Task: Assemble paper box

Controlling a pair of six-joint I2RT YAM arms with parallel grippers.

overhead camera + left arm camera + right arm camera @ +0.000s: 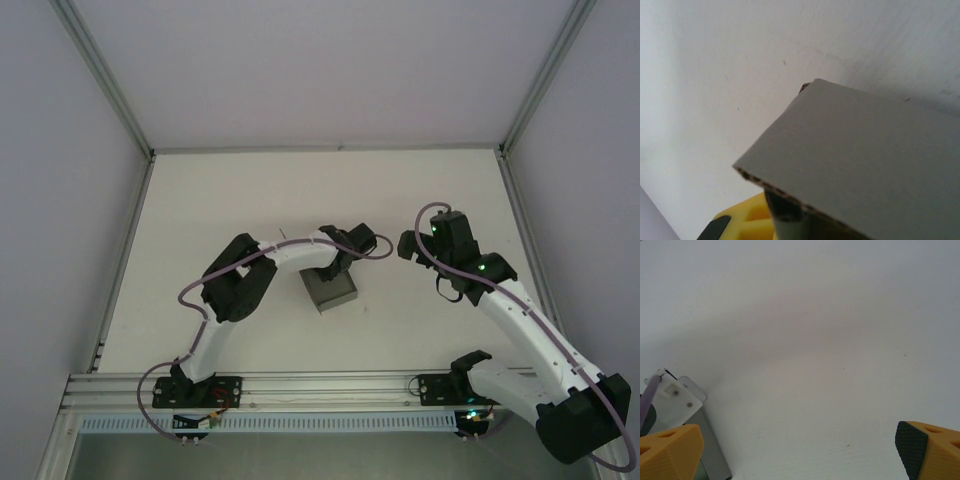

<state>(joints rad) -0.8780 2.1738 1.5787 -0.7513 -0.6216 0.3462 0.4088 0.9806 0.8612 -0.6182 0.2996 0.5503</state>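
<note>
Starting on the left, the left arm is reaching in over the middle of the table (250, 200), and the left pincer (338, 262) is sitting right at the far edge of the paper box (333, 291). The box is lying near the table's centre as a small grey shallow shape, slightly turned. From the left wrist, a flat grey panel with its raw corrugated edge is running straight across a yellow finger (747, 222). That pincer is looking clenched almost fully, apparently nipping a thin wall of the box.

My read is that it is pressing or folding a side panel into place. To do this well, it is worth gripping close to the crease, moving the wall squarely along its fold line and keeping the base flat on the table so the card is not buckling.

Moving right, the right pincer (408, 245) is hovering just beside the box, apart from it. Its jaws are standing wide apart, grasping nothing, with bare table showing beneath them in the right wrist view.
</note>
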